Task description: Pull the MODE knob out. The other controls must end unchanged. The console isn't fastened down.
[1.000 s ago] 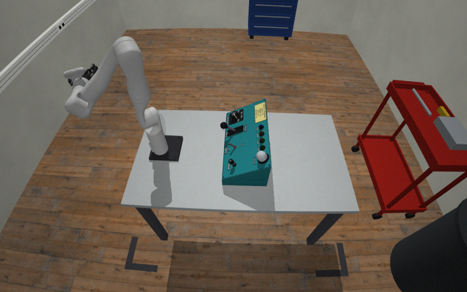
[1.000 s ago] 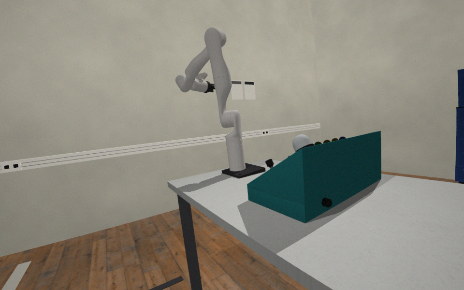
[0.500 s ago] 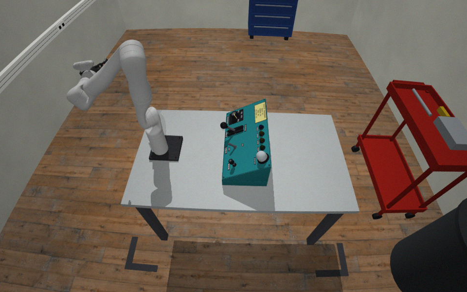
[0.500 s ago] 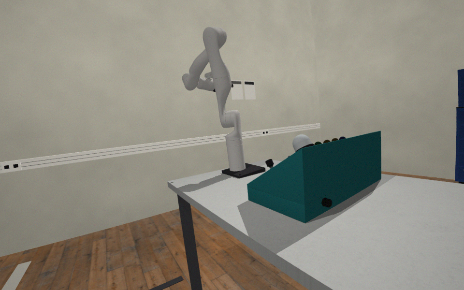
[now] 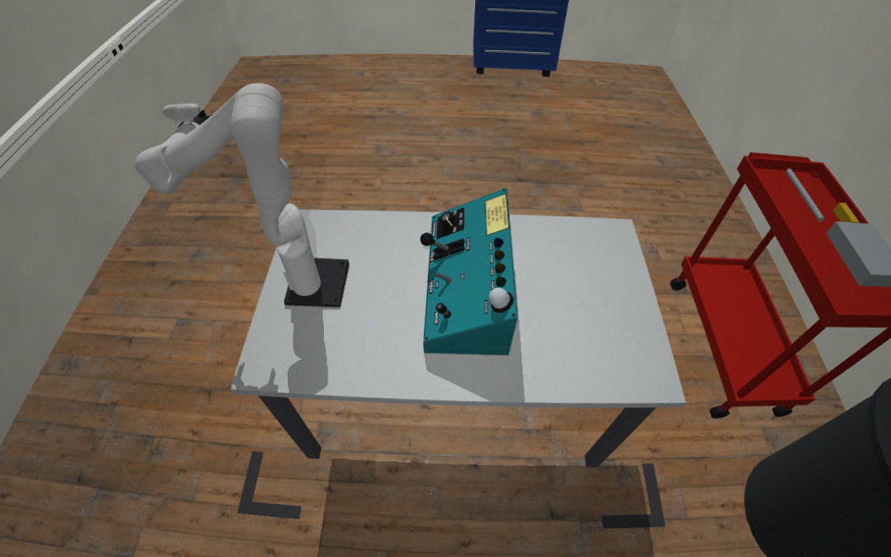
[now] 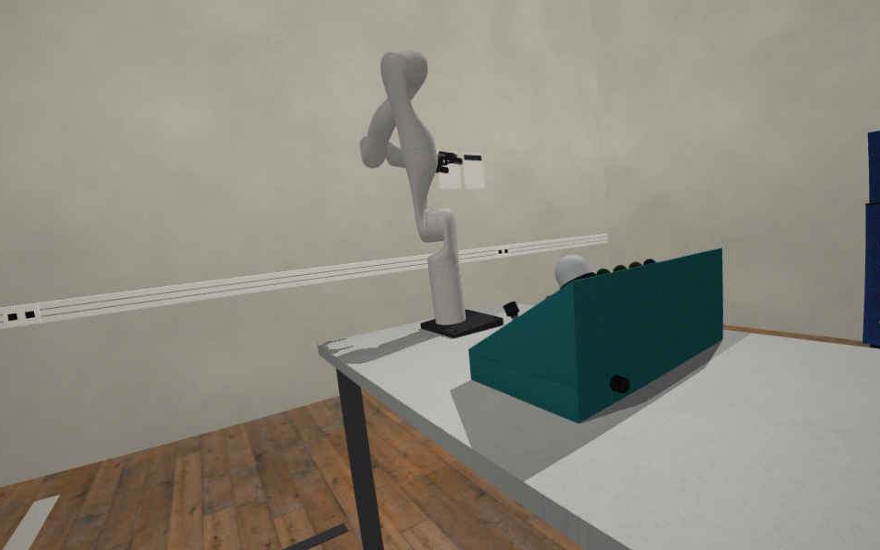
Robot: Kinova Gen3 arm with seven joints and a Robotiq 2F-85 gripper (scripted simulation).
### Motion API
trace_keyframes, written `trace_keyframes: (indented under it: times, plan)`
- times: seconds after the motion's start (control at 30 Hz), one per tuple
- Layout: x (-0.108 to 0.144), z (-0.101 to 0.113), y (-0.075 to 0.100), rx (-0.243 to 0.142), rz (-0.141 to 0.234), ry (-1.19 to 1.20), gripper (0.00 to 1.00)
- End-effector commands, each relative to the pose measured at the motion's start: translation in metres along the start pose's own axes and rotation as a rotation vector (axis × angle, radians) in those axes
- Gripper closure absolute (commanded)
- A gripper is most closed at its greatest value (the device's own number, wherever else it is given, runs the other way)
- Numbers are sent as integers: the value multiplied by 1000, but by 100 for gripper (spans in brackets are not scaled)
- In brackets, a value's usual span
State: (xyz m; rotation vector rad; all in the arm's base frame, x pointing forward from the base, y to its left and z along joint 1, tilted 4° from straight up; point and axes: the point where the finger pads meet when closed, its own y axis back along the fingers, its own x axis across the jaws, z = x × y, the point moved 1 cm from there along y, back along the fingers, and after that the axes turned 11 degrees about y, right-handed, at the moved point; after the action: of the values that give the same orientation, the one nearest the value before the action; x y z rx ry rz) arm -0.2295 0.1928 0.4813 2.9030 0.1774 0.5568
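Observation:
A teal wedge-shaped console sits on the grey table; its sloped panel faces the arm's base. The panel carries a dial, a black-ball lever, a row of round buttons, a white ball knob and small toggles. A black knob sticks out of the console's tall back face in the exterior view. The labels are too small to read, so I cannot tell which control is MODE. My gripper is open and empty, high in the air near the arm's upper links, far from the console. In the top view the gripper is mostly hidden by the arm.
The arm's black base plate is bolted at the table's left side. A red cart with a grey box stands to the right of the table. A blue drawer cabinet stands at the far wall. A dark round object sits at the lower right.

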Motion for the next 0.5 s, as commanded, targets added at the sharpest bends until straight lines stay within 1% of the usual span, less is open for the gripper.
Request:
trace_keyframes:
  times: [0.0, 0.17, 0.23, 0.27, 0.33, 0.47]
  plan:
    - [15, 6, -11, -34, 42, -3, 0]
    - [39, 18, -24, -89, 106, -7, 0]
    - [39, 18, -24, -89, 106, -7, 0]
    - [52, 25, -31, -121, 141, -11, 0]
    - [57, 28, -33, -134, 155, -12, 0]
    - [77, 40, -41, -184, 207, -18, 0]
